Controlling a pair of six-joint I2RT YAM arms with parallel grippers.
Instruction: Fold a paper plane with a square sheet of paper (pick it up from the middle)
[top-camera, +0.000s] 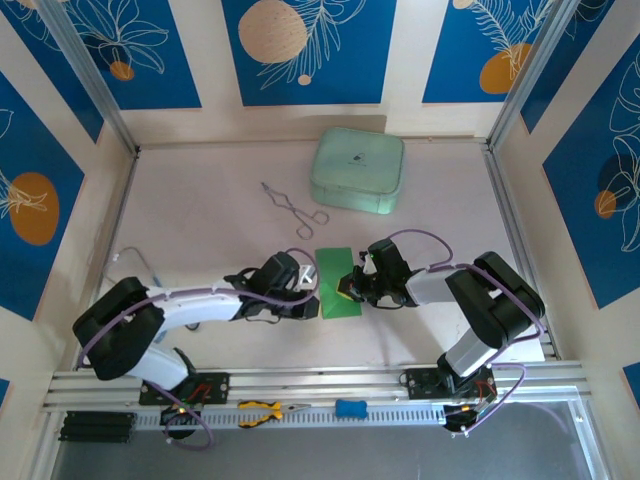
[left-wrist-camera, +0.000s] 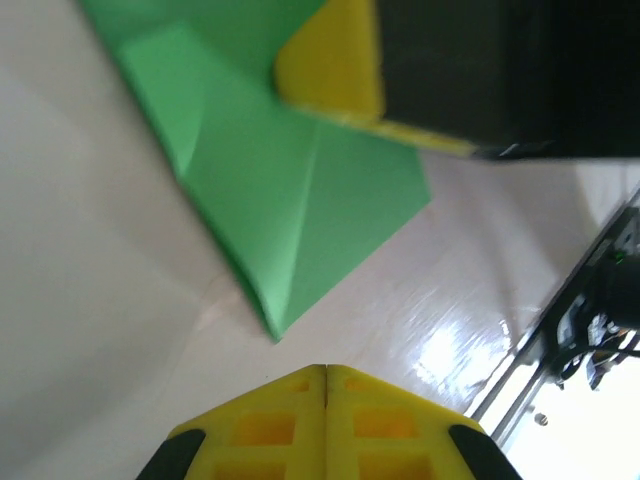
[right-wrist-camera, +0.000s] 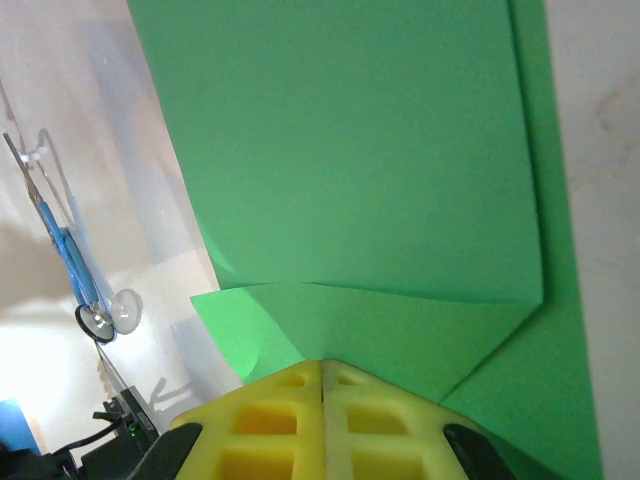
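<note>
The square sheet of paper (top-camera: 337, 282) lies flat on the table between my two grippers, bright green and partly folded. In the left wrist view the paper (left-wrist-camera: 290, 190) shows creases and a pointed near corner. My left gripper (left-wrist-camera: 325, 368) is shut and empty, a short way off that corner, over bare table. In the right wrist view the paper (right-wrist-camera: 350, 150) has a corner flap folded in, and my right gripper (right-wrist-camera: 322, 362) is shut with its tips down on that flap. From the left wrist, one yellow finger (left-wrist-camera: 335, 65) of the right gripper rests on the paper.
A pale mint-green case (top-camera: 358, 170) sits at the back of the table, metal tongs (top-camera: 292, 208) to its front left. Yellow pliers (top-camera: 265, 410) and a small blue tool (top-camera: 350, 408) lie on the front rail. Walls enclose the sides.
</note>
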